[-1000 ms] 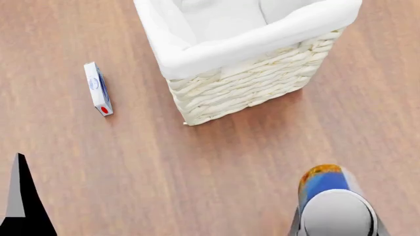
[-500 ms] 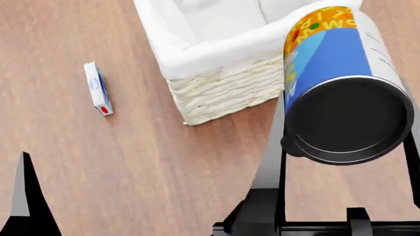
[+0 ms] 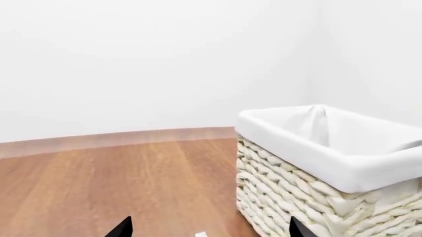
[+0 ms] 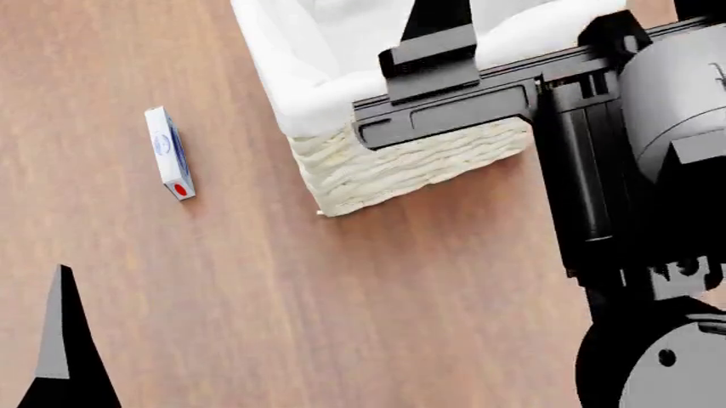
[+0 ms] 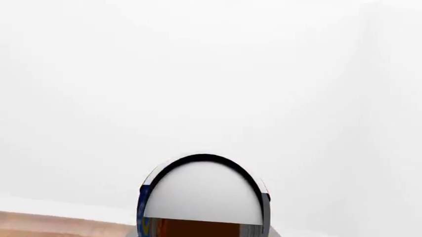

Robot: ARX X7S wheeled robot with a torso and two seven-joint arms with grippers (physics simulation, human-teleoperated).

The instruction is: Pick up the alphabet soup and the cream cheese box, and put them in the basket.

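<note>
Left wrist view: my left jaws (image 3: 207, 228) stand wide, tips just showing; the basket (image 3: 343, 168) sits on the wooden surface (image 3: 99, 182), at about 2 o'clock from them.

Head view: my right arm (image 4: 590, 127) reaches over the basket (image 4: 340, 76); the cream cheese box (image 4: 169, 153) lies well apart at 9 o'clock of the basket.

Right wrist view: my right jaws hold the soup can (image 5: 203, 197), its pale end facing the camera.
</note>
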